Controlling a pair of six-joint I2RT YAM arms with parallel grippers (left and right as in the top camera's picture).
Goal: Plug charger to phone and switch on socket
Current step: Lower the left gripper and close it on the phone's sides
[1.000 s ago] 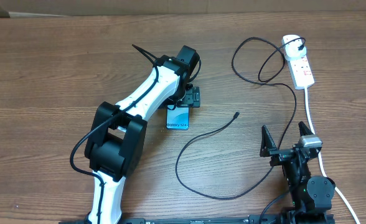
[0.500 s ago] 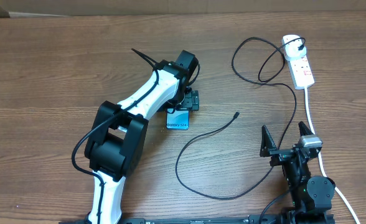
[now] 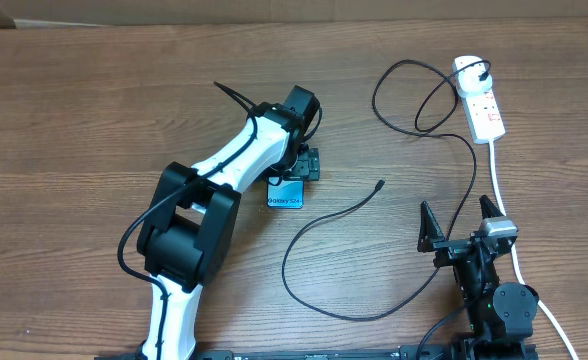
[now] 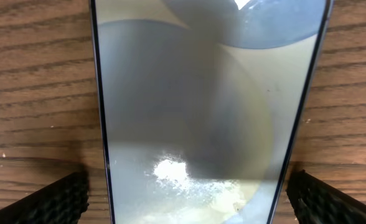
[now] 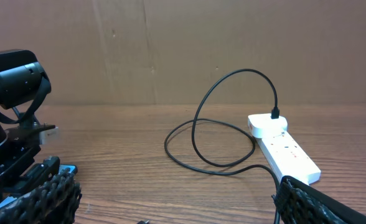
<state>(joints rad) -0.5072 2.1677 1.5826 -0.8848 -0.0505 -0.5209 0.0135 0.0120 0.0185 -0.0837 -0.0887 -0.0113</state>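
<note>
1. The left gripper [image 4: 186, 186] hangs straight over the phone [image 4: 201, 112], released: its two black fingers [image 4: 52, 199] stand apart, one off each long side of the phone, which lies flat on the wooden table [image 3: 94, 100] between them.
2. Just past the fingers, toward the robot, the phone's blue end sticks out; the overhead view shows small dark writing there that reads "Galaxy S24" (barely sharp enough).
3. Off to this gripper's right, apart from the phone, lies the black connector tip [image 3: 379, 185], free on the table.
4. The right gripper [image 3: 461, 222] sits near its base, spread wide and grasping nothing.
5. The charger cable [image 3: 474, 170] passes beside it and loops away ahead.
6. Far ahead of it, the black plug [image 3: 485, 70] sits in the white socket [image 3: 484, 105]; its red markings are unreadable. A thick white cord [image 3: 502, 195] runs back past the right gripper.
</note>
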